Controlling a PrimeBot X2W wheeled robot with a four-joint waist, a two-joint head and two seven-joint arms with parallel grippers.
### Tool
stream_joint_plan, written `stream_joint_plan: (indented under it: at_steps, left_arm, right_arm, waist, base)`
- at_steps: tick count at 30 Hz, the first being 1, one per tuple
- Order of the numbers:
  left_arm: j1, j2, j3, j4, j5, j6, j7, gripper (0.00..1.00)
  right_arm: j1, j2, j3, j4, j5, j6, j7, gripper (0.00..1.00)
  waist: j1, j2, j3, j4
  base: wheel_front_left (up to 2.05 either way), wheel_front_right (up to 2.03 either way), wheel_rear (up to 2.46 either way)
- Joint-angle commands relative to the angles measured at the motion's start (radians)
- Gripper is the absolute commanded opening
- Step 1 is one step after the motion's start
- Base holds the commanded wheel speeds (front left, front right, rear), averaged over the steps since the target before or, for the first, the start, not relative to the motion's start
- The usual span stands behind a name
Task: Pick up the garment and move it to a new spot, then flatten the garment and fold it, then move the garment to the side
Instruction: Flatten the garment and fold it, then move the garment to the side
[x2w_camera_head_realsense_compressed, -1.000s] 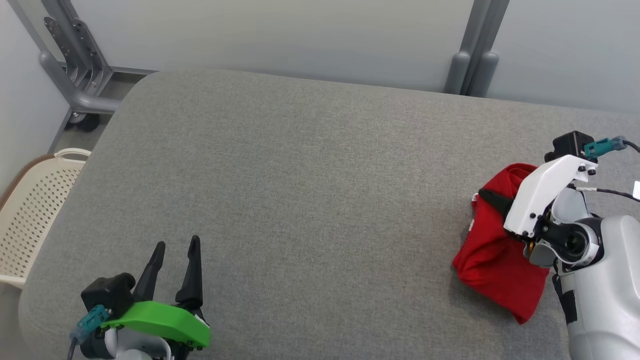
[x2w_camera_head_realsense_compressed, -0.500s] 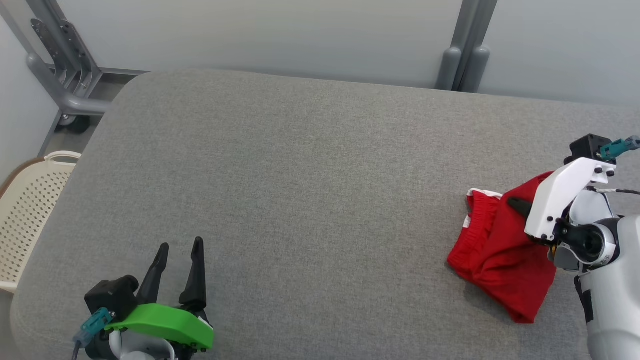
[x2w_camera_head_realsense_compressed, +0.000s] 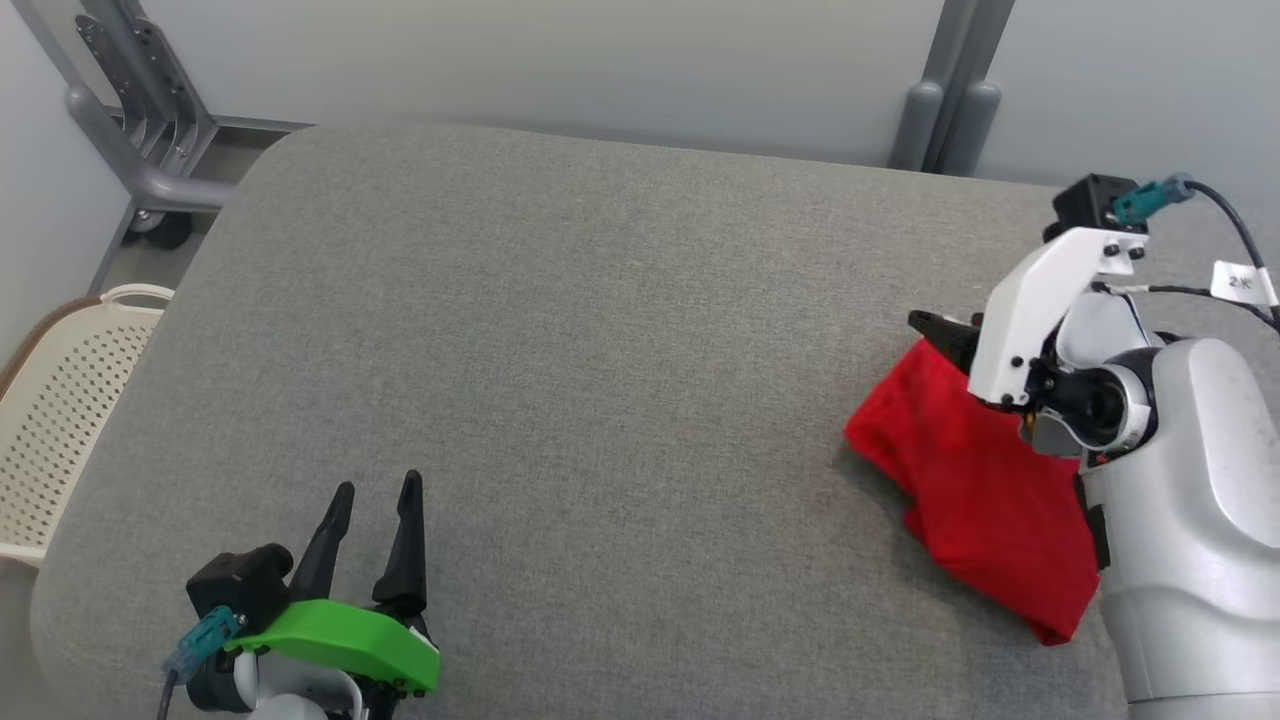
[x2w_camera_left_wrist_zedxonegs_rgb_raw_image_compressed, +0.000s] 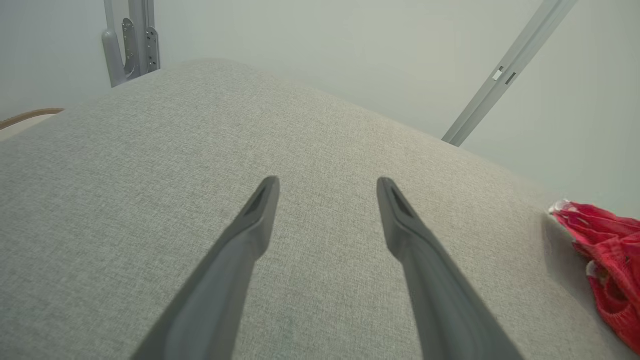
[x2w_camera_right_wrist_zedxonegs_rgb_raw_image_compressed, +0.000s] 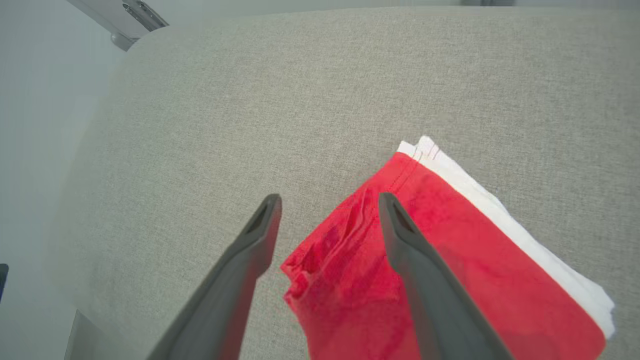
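Off the nine o'clock edge of the gray table (x2w_camera_head_realsense_compressed: 600, 330) stands a cream basket (x2w_camera_head_realsense_compressed: 60, 420). At seven o'clock the left gripper (x2w_camera_head_realsense_compressed: 375, 495) holds its fingers wide, empty. At three o'clock lies the folded red garment (x2w_camera_head_realsense_compressed: 960, 480); the right gripper (x2w_camera_right_wrist_zedxonegs_rgb_raw_image_compressed: 330, 200) hangs over it, fingers wide apart, gripping nothing.

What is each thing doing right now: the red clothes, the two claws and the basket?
red garment: folded, lying on the table, not held
right claw: open, over the garment's edge, gripping nothing
left claw: open, empty, over bare table
basket: upright beside the table's left end
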Motion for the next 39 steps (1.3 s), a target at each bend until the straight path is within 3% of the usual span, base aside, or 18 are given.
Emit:
stream_joint_plan:
  at_steps: [1, 6, 10, 19, 30, 39]
  left_arm:
    - [0.003, 0.006, 0.006, 0.0, 0.007, 0.0, -0.003, 1.0]
    - [0.014, 0.012, 0.03, -0.016, 0.012, 0.006, -0.003, 1.0]
    - [0.025, 0.019, 0.044, -0.037, 0.02, 0.01, -0.003, 1.0]
    - [0.091, 0.046, 0.088, -0.092, 0.023, 0.027, -0.002, 1.0]
    - [0.076, 0.047, 0.075, -0.126, 0.027, 0.04, 0.012, 1.0]
    - [0.05, 0.028, 0.057, -0.107, 0.029, 0.036, 0.013, 1.0]
  right_arm:
    - [-0.007, 0.001, 0.016, -0.007, 0.013, 0.001, 0.01, 1.0]
    - [-0.008, 0.01, 0.053, -0.09, 0.079, 0.001, 0.004, 1.0]
    - [0.095, -0.03, 0.036, -0.192, 0.132, 0.001, -0.003, 1.0]
    - [0.379, -0.033, -0.206, -0.29, 0.197, 0.001, 0.01, 1.0]
    - [0.331, 0.006, -0.328, -0.17, 0.155, 0.001, 0.086, 1.0]
    - [0.234, 0.026, -0.376, 0.006, 0.093, 0.001, 0.047, 1.0]
  waist:
    - [0.0, 0.0, -0.001, -0.008]
    - [0.0, 0.0, 0.001, -0.029]
    - [0.0, 0.0, 0.0, -0.042]
    - [0.0, 0.0, 0.001, -0.092]
    - [0.0, 0.0, 0.03, -0.093]
    - [0.0, 0.0, 0.038, -0.042]
  base:
    - [0.0, 0.0, 0.0]
    - [0.0, 0.0, 0.0]
    - [0.0, 0.0, 0.0]
    - [0.0, 0.0, 0.0]
    - [0.0, 0.0, 0.0]
    - [0.0, 0.0, 0.0]
